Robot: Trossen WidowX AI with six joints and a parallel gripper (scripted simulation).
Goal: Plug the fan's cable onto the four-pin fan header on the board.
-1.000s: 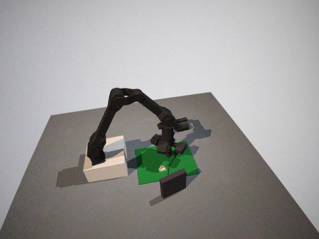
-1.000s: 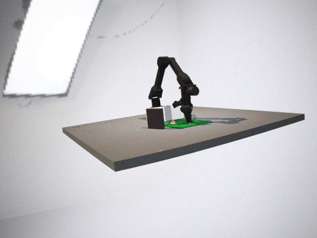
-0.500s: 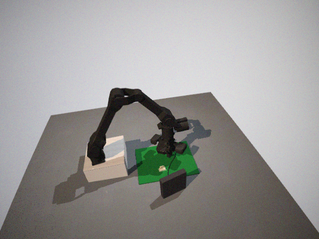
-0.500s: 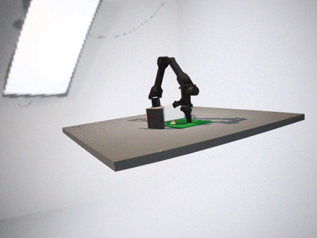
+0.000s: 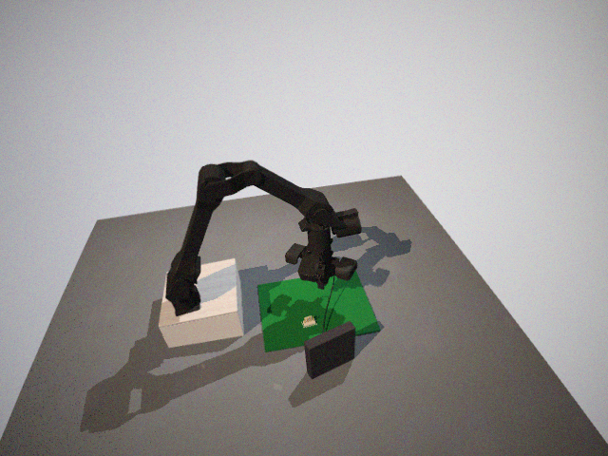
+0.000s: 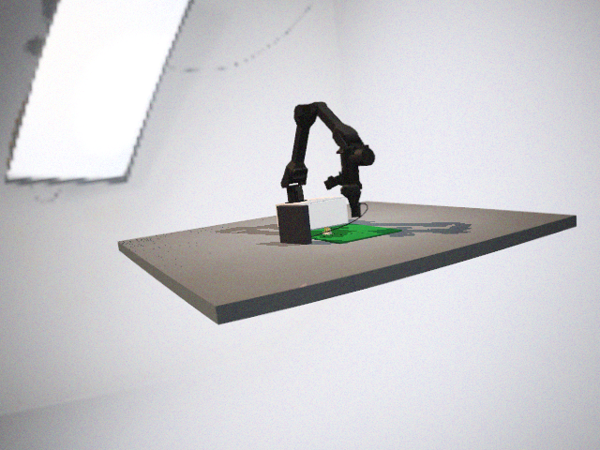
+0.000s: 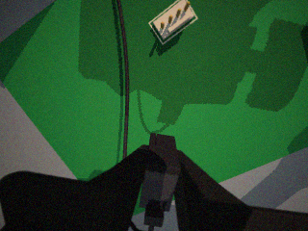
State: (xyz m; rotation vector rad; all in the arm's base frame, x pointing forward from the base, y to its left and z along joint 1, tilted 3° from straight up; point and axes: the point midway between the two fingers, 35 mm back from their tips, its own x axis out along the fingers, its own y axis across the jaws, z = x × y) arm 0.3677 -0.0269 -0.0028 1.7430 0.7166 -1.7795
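My gripper [image 5: 321, 283] [image 6: 355, 213] [image 7: 160, 153] is shut on the dark plug [image 7: 161, 182] and holds it above the green board [image 5: 280, 339] [image 6: 364, 234] [image 7: 45, 72]. The fingers hide much of the plug in the top and exterior views. The thin dark cable [image 5: 327, 310] [image 7: 127, 82] hangs from the plug and runs past the header's left in the wrist view. The cream four-pin header [image 5: 308, 321] [image 6: 327, 231] [image 7: 173, 21] stands on the board, its pins showing. In the wrist view it is beyond the plug, slightly right, turned at an angle to it. Plug and header are well apart.
The dark upright fan block [image 5: 332, 350] [image 6: 293, 223] stands at the board's edge, close to the header. A pale box [image 5: 201, 330] [image 6: 330, 213] under the arm's base stands beside the board. Arm shadows cross the board.
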